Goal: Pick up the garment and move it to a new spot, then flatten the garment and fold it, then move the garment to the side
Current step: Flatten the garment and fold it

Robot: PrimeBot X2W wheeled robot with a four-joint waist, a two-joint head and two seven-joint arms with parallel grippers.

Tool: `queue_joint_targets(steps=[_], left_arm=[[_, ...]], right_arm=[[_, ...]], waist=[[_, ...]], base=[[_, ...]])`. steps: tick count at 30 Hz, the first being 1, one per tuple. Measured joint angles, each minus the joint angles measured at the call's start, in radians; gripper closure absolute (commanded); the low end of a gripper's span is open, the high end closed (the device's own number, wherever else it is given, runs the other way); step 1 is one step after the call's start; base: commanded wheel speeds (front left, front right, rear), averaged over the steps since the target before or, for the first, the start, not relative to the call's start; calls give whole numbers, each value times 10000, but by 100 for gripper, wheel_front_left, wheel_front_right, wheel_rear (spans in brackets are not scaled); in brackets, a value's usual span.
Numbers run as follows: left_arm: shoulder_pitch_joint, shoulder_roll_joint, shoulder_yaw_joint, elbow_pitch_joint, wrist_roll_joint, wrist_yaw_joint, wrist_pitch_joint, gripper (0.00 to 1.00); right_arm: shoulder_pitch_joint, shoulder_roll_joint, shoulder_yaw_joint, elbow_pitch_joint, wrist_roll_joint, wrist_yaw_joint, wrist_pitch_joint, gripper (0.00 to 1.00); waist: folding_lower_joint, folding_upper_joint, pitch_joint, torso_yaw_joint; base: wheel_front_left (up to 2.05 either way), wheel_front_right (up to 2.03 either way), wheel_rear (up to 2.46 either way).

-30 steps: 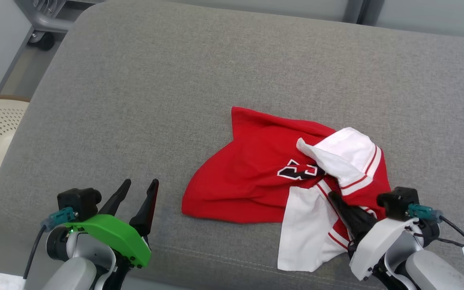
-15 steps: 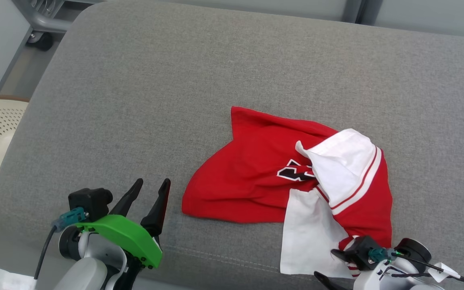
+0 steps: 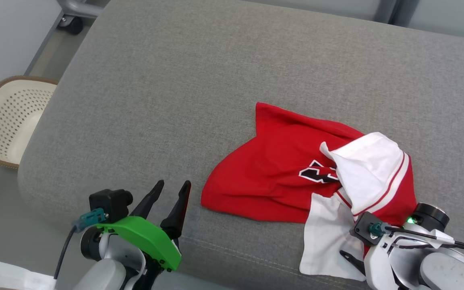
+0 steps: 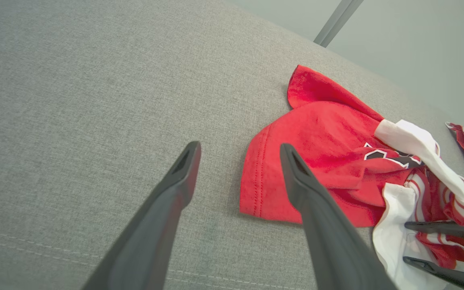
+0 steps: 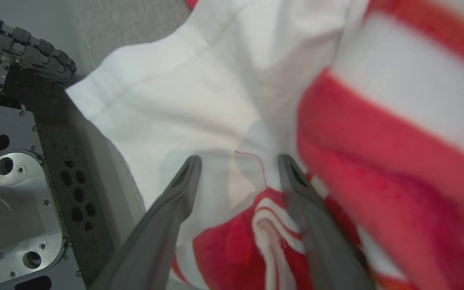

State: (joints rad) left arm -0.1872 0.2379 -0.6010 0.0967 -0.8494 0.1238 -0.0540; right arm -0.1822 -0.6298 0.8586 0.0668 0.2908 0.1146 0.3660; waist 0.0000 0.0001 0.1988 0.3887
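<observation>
The garment (image 3: 280, 173), a red and white jersey, lies crumpled on the right half of the grey cushion (image 3: 216, 80), and its white flap stops short of the near edge. Far left, off the cushion, a pale basket (image 3: 10, 117) sits on the floor. Next comes the left gripper (image 3: 173, 184), released and empty, hovering over bare cushion just beside the red end of the cloth. On the right, the right gripper (image 5: 239, 160) has its fingers spread against the white and striped folds, with nothing pinched between them. This looks like the first pick-up. To do it well, I'd say the right fingers should push deeper and bite a thick fold rather than a single loose layer. The left could take the red end, so the cloth lifts clear instead of dragging. The long axis runs roughly left to right across the cushion, with one red corner pointing to the far side.
</observation>
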Motion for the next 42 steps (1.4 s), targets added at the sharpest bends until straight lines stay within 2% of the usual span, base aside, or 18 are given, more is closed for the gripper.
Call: queue_joint_targets(steps=[1,2,3,4,14,22,28,34,42], left_arm=[[0,-33,2,6,0,0,-4,0],[0,-54,2,12,0,0,-10,0],[0,-63,2,31,0,0,-10,0],[0,-67,2,59,0,0,-12,0],[23,-63,261,245,-12,0,-222,0],[65,52,489,249,-12,0,-278,0],[160,96,485,196,-12,0,-272,0],[181,88,374,86,-10,0,-203,0],[178,-19,184,13,2,0,-157,0]], right_arm=[[-33,-42,36,-31,2,4,117,2],[-71,-84,46,-50,17,48,217,24],[-124,-119,63,-54,59,86,316,53],[-161,-161,94,-73,86,90,403,100],[-618,23,-217,-368,963,86,761,100],[-1551,146,-1825,-1685,2426,61,558,100],[-2167,-368,-3160,-2063,3156,-297,570,100],[-2311,-500,-3971,-2226,3875,-606,616,100],[-2506,-1292,-5693,-1818,4324,-1515,579,100]], waist=[[0,0,23,73],[0,0,44,148],[0,0,62,216],[0,0,77,284],[0,0,-23,429],[0,-1,-182,30],[0,0,-287,-363],[0,0,-287,-724],[0,0,-178,-887]], base=[[0,0,0],[0,0,0],[0,0,0],[0,0,0],[0,0,0],[0,0,0],[0,0,0],[0,0,0],[0,0,0]])
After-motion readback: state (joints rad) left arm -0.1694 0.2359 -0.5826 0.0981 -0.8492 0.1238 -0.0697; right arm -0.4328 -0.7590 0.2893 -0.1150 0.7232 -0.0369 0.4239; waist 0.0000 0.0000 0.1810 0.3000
